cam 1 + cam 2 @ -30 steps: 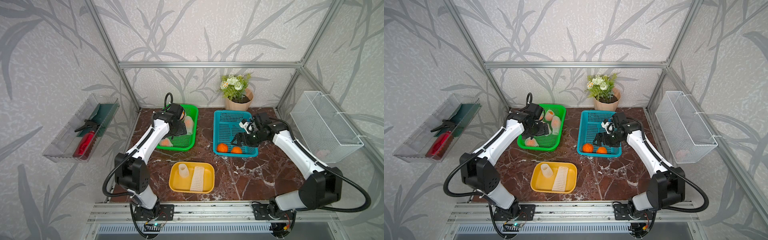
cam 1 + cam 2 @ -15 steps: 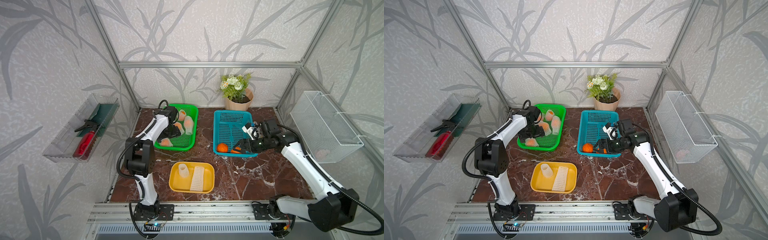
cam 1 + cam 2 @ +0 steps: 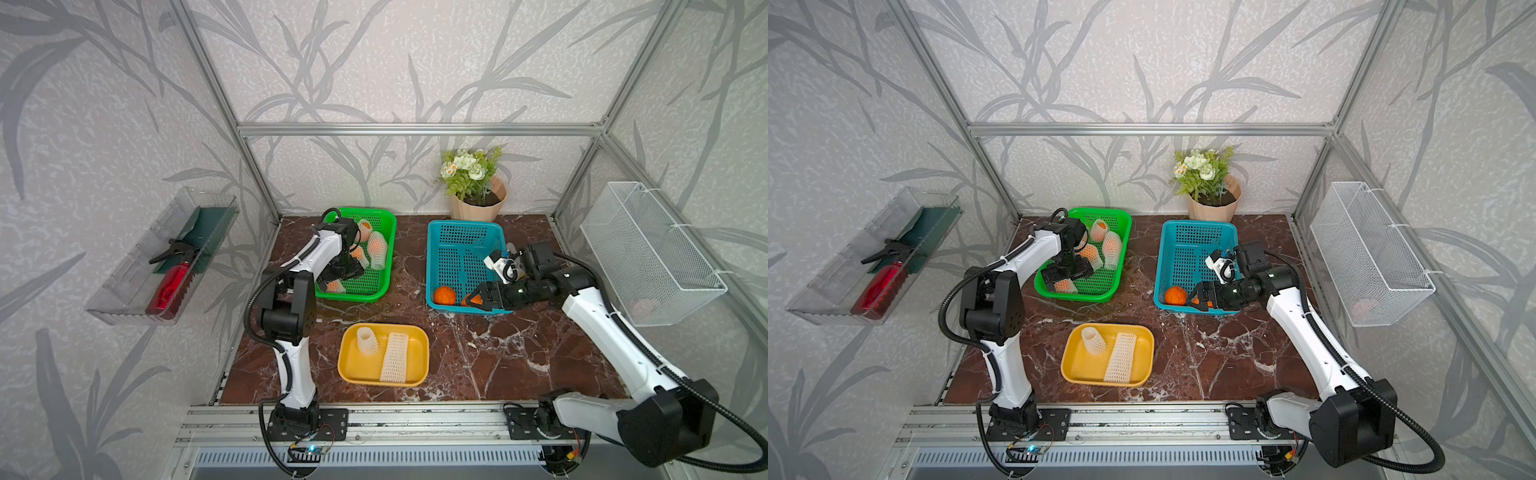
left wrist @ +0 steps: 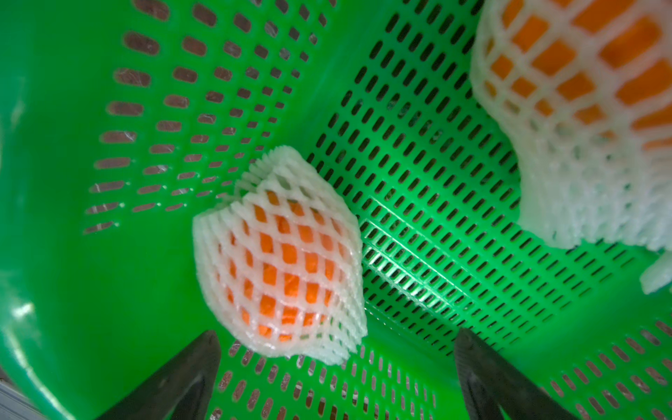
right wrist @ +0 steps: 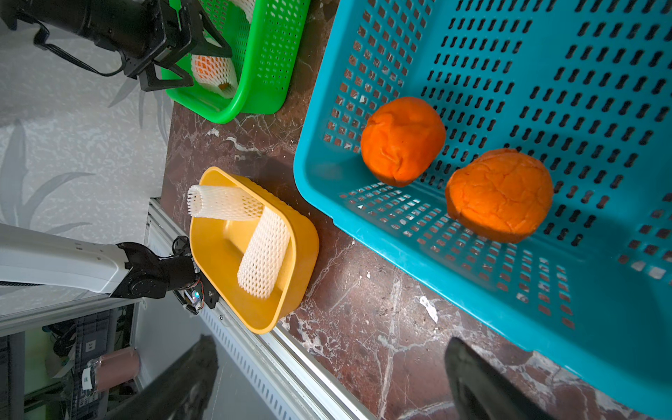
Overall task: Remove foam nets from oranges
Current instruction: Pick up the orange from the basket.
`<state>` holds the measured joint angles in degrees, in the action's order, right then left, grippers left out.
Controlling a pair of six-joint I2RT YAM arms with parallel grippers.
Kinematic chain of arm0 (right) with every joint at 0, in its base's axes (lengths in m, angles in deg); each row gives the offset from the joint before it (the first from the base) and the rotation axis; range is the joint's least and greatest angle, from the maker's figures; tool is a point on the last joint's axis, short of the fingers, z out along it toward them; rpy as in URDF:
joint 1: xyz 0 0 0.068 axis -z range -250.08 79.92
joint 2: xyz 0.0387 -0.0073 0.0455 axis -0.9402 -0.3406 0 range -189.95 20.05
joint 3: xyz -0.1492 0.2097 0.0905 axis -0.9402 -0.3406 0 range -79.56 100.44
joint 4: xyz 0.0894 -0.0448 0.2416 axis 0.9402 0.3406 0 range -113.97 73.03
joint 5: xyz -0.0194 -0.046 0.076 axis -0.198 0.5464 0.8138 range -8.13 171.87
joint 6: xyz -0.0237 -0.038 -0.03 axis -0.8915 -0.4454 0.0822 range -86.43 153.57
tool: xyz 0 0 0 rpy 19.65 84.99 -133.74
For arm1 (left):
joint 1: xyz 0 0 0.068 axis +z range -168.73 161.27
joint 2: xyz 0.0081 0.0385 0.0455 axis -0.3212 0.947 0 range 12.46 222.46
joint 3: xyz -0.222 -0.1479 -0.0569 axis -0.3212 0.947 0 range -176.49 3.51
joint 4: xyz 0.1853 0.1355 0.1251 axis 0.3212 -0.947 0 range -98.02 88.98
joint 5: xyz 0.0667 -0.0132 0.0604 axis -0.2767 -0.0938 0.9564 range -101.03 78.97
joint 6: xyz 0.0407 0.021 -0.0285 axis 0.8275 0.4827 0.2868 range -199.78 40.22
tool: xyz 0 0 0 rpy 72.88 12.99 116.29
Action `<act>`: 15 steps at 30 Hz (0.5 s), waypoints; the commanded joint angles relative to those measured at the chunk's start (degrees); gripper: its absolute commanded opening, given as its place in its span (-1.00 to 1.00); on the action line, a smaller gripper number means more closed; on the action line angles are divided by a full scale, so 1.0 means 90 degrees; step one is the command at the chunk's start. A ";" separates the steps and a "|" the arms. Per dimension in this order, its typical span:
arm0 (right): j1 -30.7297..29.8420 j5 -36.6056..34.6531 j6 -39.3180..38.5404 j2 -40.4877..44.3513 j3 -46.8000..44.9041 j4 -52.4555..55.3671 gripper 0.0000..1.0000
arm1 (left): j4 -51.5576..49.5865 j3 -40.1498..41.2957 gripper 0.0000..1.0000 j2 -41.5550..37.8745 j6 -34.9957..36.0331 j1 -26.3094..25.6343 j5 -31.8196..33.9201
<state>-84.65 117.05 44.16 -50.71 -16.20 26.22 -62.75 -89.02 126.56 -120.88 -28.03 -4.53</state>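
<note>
My left gripper (image 4: 336, 338): wide, empty, above netted orange (image 4: 283, 262) in green basket (image 4: 72, 254); I should straddle its middle, close softly; right gripper (image 5: 331, 345): wide, empty.

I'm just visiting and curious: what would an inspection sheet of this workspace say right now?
Surface: dark veined marble tabletop.
Job's things: four netted oranges in green basket; two bare oranges in blue basket; two empty foam nets in yellow tray.
Clutter: flower pot at the back.
Grippers: left gripper open over a netted orange; right gripper open, empty, at blue basket's front rim.
Cables: black hoses loop along both arms.
Surroundings: clear wall bin holding a red bottle; white wire basket.
</note>
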 commanded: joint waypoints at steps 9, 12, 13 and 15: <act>0.0017 0.0059 -0.0123 0.0240 -0.0161 0.0007 0.93 | -0.0081 -0.0028 0.95 0.0410 -0.0453 0.0125 0.0403; 0.0017 0.0056 -0.0111 0.0282 -0.0201 0.0017 0.93 | -0.0054 -0.0077 0.85 0.0501 -0.0397 0.0124 0.0415; 0.0017 0.0042 -0.0107 0.0298 -0.0220 0.0017 0.93 | -0.0074 -0.0106 0.82 0.0536 -0.0377 0.0125 0.0419; 0.0017 0.0029 -0.0099 0.0325 -0.0238 0.0012 0.93 | -0.0103 -0.0165 0.77 0.0596 -0.0329 0.0126 0.0443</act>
<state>-84.65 116.96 43.99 -49.34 -17.67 26.02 -62.03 -89.15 130.58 -123.04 -27.18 -1.62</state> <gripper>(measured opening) 0.964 0.891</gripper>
